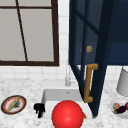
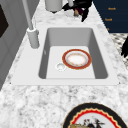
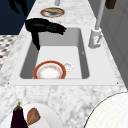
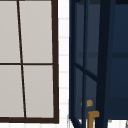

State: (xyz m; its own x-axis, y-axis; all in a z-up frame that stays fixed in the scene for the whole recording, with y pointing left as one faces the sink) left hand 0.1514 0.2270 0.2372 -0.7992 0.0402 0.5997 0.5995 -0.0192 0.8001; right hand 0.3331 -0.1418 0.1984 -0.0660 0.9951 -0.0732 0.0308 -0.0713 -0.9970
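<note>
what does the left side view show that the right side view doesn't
Left side view: the patterned plate on the near counter and a grey canister at the far end.

Right side view: a black hand with straight fingers over the sink's far left corner, plus an eggplant on a white plate up close.

Both: the sink, the faucet, and the red-rimmed plate lying by the drain.
</note>
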